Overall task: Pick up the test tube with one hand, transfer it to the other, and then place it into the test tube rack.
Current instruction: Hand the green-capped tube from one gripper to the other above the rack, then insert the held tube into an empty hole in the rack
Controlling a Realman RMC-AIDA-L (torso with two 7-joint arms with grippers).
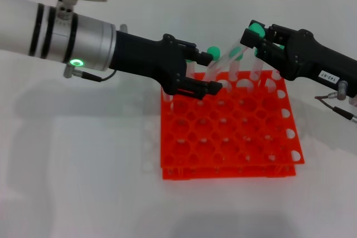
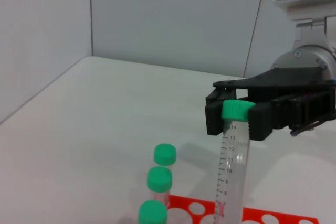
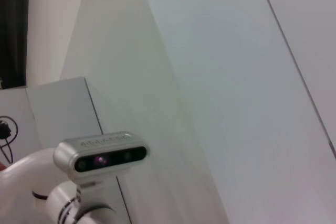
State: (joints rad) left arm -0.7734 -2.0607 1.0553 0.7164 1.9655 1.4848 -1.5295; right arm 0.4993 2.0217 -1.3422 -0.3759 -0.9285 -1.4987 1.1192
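Nearest me, the test tube rack [image 1: 231, 132] lies on the white bench [image 1: 72, 182]. My left gripper [image 1: 205, 72] hovers spread and empty over its far-left corner. Beyond, my right gripper [image 1: 257, 36] pinches the test tube [image 1: 223, 59] at its green cap; the long axis slants down toward the far row, bottom leading. Lowered at that tilt, it could jam on a hole's rim or knock the capped tubes [image 2: 159, 179] already standing there.

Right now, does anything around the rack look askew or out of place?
Only the held tube: the right gripper grips it by its cap, so it hangs tilted over the rack. Nothing looks spilled or broken.
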